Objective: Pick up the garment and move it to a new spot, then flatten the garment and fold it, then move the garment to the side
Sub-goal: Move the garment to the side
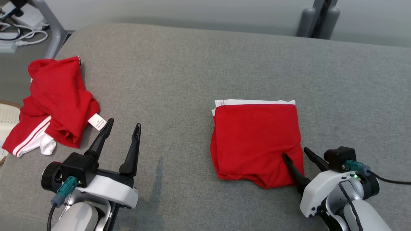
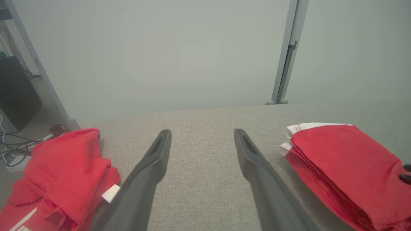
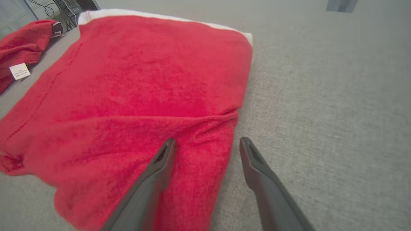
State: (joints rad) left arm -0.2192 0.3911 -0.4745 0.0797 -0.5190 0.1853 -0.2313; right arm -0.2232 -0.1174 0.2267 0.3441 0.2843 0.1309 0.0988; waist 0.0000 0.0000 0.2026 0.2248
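A folded red garment [image 1: 257,141] with a white band along its far edge lies on the grey surface, right of centre; it also shows as a folded red garment [image 3: 144,96] and at the right as a folded red garment [image 2: 346,170]. My right gripper [image 1: 294,153] stands open at its near right corner, one finger over the cloth and the other just past the edge, as the right gripper [image 3: 208,143] shows. Whether the fingers touch the cloth I cannot tell. My left gripper [image 1: 123,124] is open over bare surface, holding nothing; the left gripper [image 2: 202,133] points between the two red heaps.
A second red garment [image 1: 54,102] with white stripes and a white tag lies crumpled at the left edge of the grey surface [image 1: 205,64], close to my left fingers. Cables [image 1: 19,35] and a metal leg [image 1: 53,29] lie beyond the far left corner. A post [image 1: 318,19] stands behind.
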